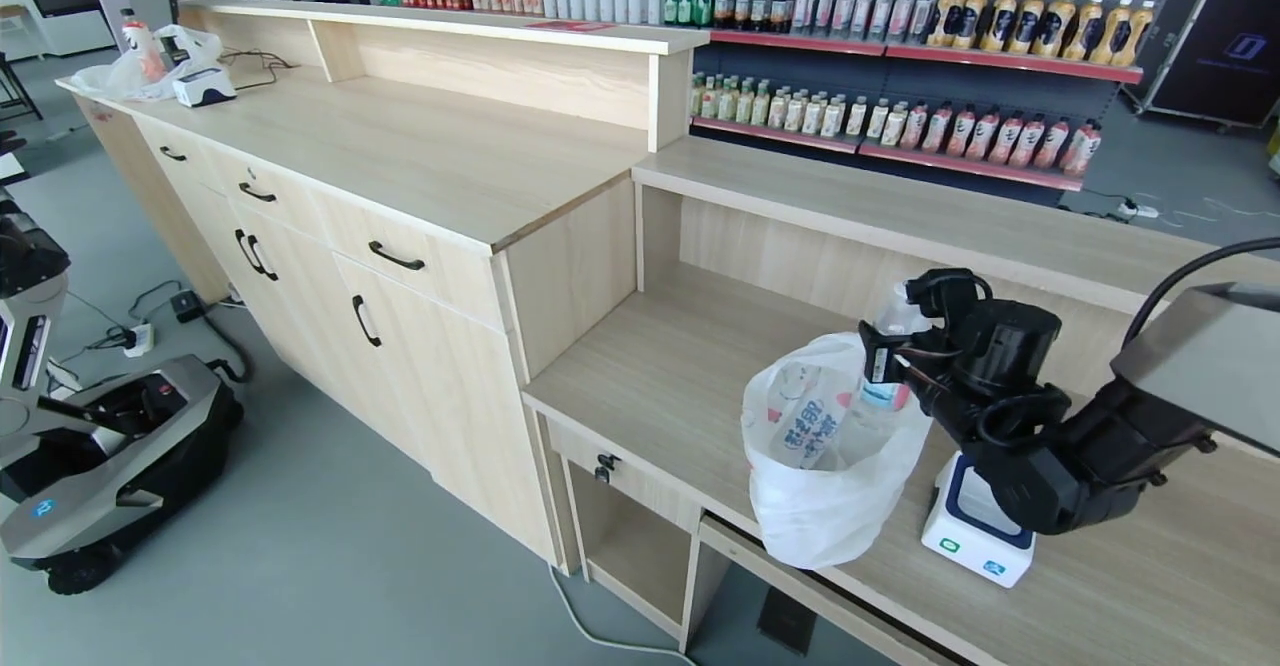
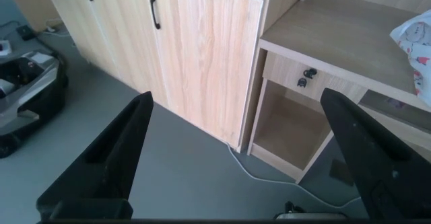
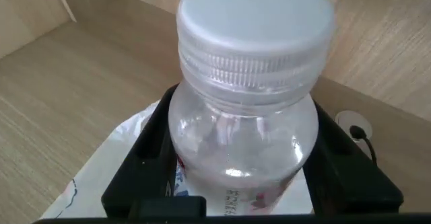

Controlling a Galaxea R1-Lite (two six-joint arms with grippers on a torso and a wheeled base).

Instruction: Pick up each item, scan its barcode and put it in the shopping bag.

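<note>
A clear plastic bottle [image 1: 884, 386] with a white screw cap is held upright in the right gripper [image 1: 900, 346]; the black fingers are closed against both sides of its body, just under the neck; the right wrist view looks down on the cap, with the fingers either side. The bottle hangs in the open mouth of the shopping bag [image 1: 820, 506], its lower end inside the opening; how far down I cannot tell. The bag is thin white plastic with a printed design, standing on the near part of a low wooden counter [image 1: 660, 376]. Just to the right of the bag sits a small white scanner [image 1: 975, 536] with a blue face, under the right arm.

The left gripper [image 2: 237, 96] hangs wide open and holds nothing, above the grey floor, left of the counter.

Judging from this, the bottle seems past its scan and already lowered in; letting go is what is left for it. Whether the bag already holds other goods cannot be told.

Far behind, shelves [image 1: 900, 46] carry rows of drinks.
</note>
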